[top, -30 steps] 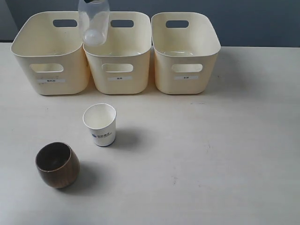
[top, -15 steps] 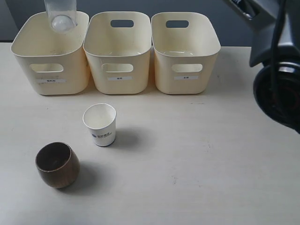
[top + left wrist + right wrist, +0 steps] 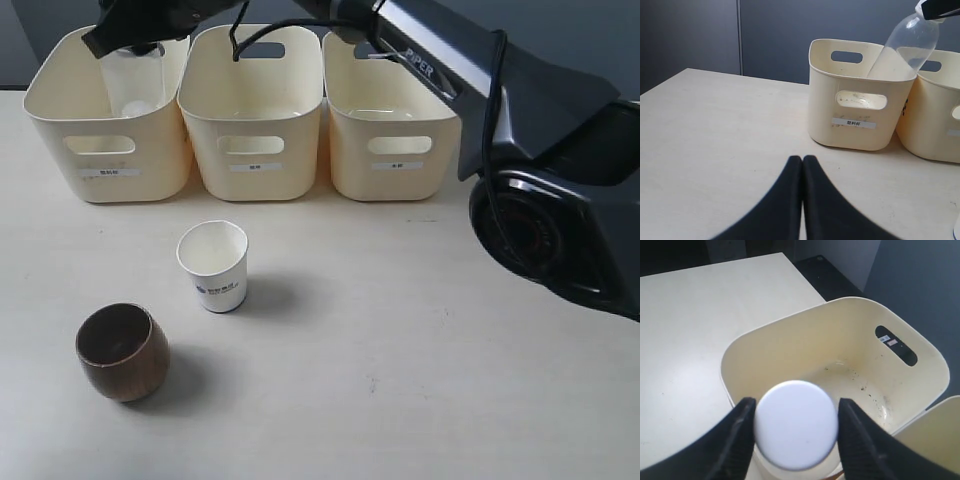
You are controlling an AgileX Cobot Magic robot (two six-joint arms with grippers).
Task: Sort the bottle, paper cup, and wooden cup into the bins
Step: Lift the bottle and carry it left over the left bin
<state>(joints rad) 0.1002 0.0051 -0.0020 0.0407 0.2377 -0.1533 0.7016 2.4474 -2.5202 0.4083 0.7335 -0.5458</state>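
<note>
The clear bottle (image 3: pixel 135 85) leans inside the left bin (image 3: pixel 105 160), its lower part below the rim. My right gripper (image 3: pixel 130 35) has reached across from the right and is shut on the bottle's top. In the right wrist view the white cap (image 3: pixel 795 425) sits between the fingers of that gripper (image 3: pixel 796 405), over the bin's stained floor (image 3: pixel 850 380). On the table in front of the bins stand the white paper cup (image 3: pixel 214 265) and the dark wooden cup (image 3: pixel 121 351). My left gripper (image 3: pixel 803 159) is shut and empty, well above the table, facing the left bin (image 3: pixel 860 125) and the bottle (image 3: pixel 912 42).
The middle bin (image 3: pixel 255 150) and right bin (image 3: pixel 395 150) stand in the row beside the left one. The right arm's dark body (image 3: pixel 540 200) stretches over the right bin and the table's right side.
The bottle moved left from above the middle bin to the left bin and went down inside it. The right arm has come into the exterior view.
</note>
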